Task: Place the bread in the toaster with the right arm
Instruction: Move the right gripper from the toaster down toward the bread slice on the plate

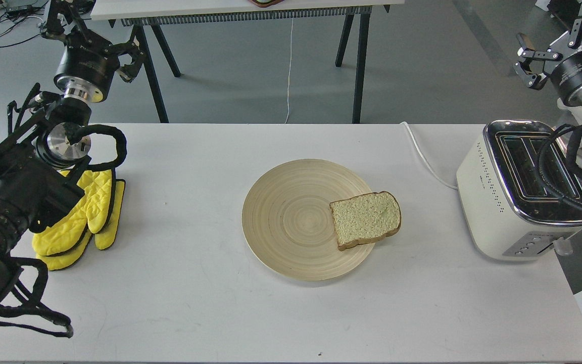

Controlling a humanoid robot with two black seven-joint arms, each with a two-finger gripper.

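Note:
A slice of bread [366,218] lies flat on the right rim of a round wooden plate [291,217], partly overhanging it. The cream toaster [493,197] stands at the table's right end, its chrome top and both slots facing up and empty. My right arm comes in from the right edge. Its gripper [526,64] hangs open above and behind the toaster, past the table's far edge, holding nothing. My left gripper [130,59] is open and empty, high at the far left.
Yellow oven mitts [84,217] lie at the left, beside my left arm. The toaster's white cord [425,156] runs over the table's far edge. A black cable loop from my right arm crosses the toaster's top. A second table [250,10] stands behind.

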